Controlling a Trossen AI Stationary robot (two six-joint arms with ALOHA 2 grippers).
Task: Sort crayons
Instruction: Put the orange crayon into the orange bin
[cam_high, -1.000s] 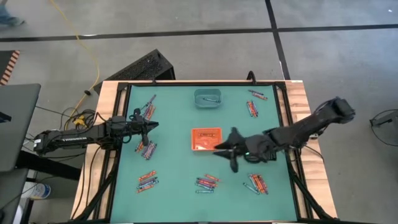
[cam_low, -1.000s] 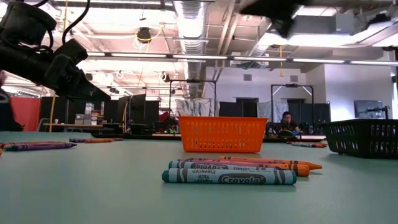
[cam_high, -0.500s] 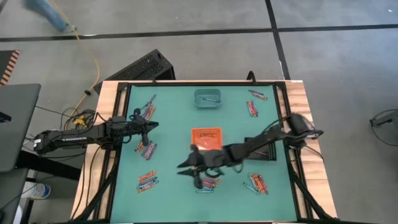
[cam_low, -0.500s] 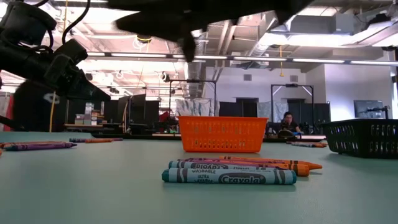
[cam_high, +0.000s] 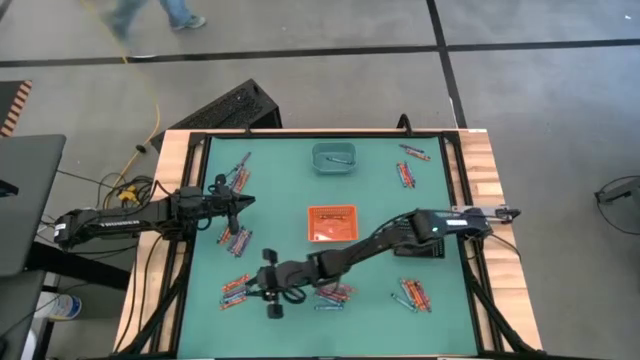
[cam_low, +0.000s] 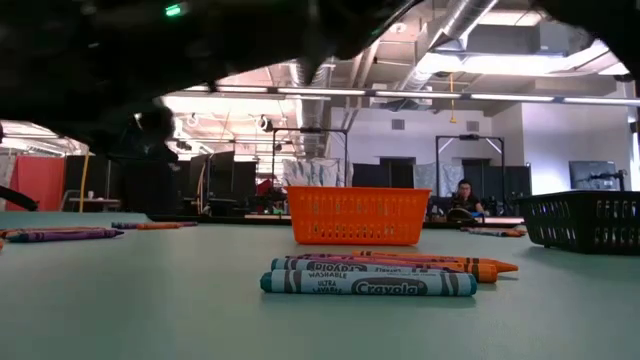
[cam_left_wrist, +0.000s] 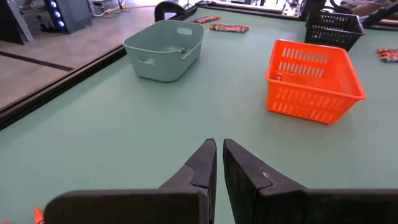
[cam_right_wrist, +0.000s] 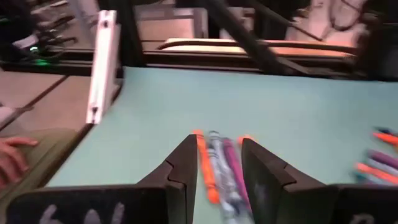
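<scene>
Crayons (cam_high: 238, 288) lie in small loose clusters across the green surface (cam_high: 290, 190), thin paper-wrapped sticks in orange, blue and purple. Right arm reaches fully extended across the surface from its right edge to the near-left area; right end effector (cam_high: 272, 293) is held low, fingers parted, just beside the cluster there, with an orange, a blue and a purple stick (cam_right_wrist: 217, 168) lying side by side ahead of its fingers. Left arm extends in from the left edge; left end effector (cam_high: 238, 203) has its fingers closed together, holding nothing, near another cluster (cam_high: 236, 240).
</scene>
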